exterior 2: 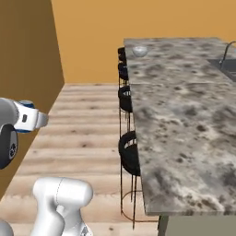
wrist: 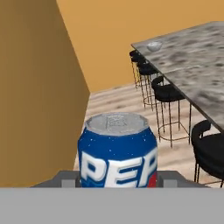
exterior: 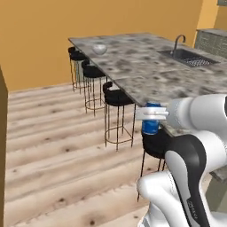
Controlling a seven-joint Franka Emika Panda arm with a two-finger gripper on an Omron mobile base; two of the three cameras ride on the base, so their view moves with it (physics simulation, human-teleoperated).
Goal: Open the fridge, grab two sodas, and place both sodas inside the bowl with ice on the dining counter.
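Gripping blue soda [wrist: 117, 151], fingertips hidden, bowl [exterior: 99, 48] prob. w/ ice

black bar stools [exterior: 119, 98] on wooden floor [exterior: 53, 146] before an orange wall [exterior: 40, 40]

Blue soda can [wrist: 118, 153] upright between the end effector [wrist: 118, 178] fingers
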